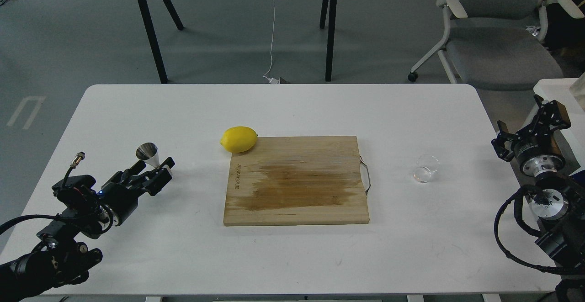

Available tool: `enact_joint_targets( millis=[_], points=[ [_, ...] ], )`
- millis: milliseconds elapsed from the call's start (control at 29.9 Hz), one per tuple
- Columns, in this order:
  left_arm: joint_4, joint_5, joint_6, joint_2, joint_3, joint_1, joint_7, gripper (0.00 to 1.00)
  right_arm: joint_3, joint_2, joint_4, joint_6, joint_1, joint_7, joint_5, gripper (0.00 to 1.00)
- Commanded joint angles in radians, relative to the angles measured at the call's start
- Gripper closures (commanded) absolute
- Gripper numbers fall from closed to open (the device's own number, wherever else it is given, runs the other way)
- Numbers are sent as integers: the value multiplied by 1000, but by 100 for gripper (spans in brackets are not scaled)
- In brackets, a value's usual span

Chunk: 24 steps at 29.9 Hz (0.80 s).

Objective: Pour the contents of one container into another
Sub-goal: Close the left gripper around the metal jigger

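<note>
The steel jigger (147,151) stands upright at the table's left side; only its upper cone shows. My left gripper (152,172) is open right in front of it, one finger on each side of its lower cone, which the fingers mostly hide. I cannot tell whether they touch it. The small clear glass cup (426,168) stands alone on the right side of the table, to the right of the cutting board. My right gripper (526,126) hangs open beyond the table's right edge, well apart from the cup, with nothing in it.
A wooden cutting board (297,181) with a wire handle lies in the middle of the white table (283,105). A lemon (239,139) rests against its far left corner. An office chair (498,41) and black table legs stand behind.
</note>
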Motion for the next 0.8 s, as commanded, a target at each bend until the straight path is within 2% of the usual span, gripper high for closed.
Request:
enact_joint_targets(
  millis=[0, 201, 769],
  points=[
    [38, -2, 0, -22, -1, -17, 0, 5, 0, 0, 0, 0, 1, 0, 0, 0],
    [44, -2, 0, -31, -2, -22, 0, 7, 0, 0, 0, 0, 0, 0, 2, 0],
    [125, 0, 0, -86, 6, -34, 0, 23, 0, 0, 0, 0, 0, 0, 0, 0]
  ],
)
